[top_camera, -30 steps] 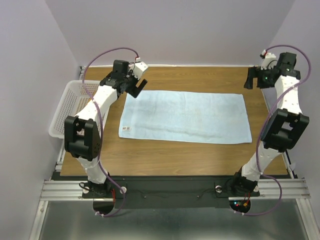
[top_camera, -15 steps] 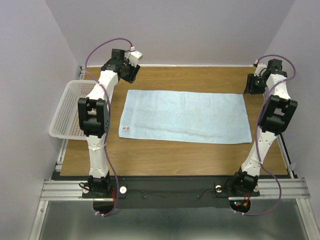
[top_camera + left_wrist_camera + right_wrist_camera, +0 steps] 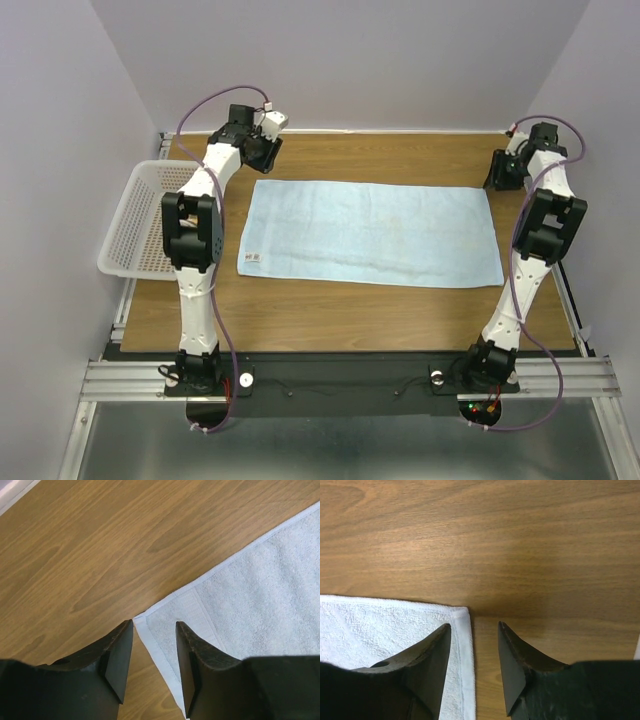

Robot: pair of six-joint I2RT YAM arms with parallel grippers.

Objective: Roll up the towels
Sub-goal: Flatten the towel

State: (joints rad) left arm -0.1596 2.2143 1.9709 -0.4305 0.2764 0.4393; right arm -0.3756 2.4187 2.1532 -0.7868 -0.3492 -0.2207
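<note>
- My left arm stretches far forward, left gripper [image 3: 154,626] tipped down, jaws partly apart.
- My right arm reaches likewise, right gripper [image 3: 474,626] tipped down, jaws partly apart.

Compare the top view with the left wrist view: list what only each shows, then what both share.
Top view only: the whole blue towel lying flat, its white label, the basket to its left, and the right pincer near the towel's far right corner.
Left wrist view only: a close look at the towel's far left corner with its hem, lying in the gap between the open fingers.
Both: the towel, the wooden table and the left pincer.
</note>
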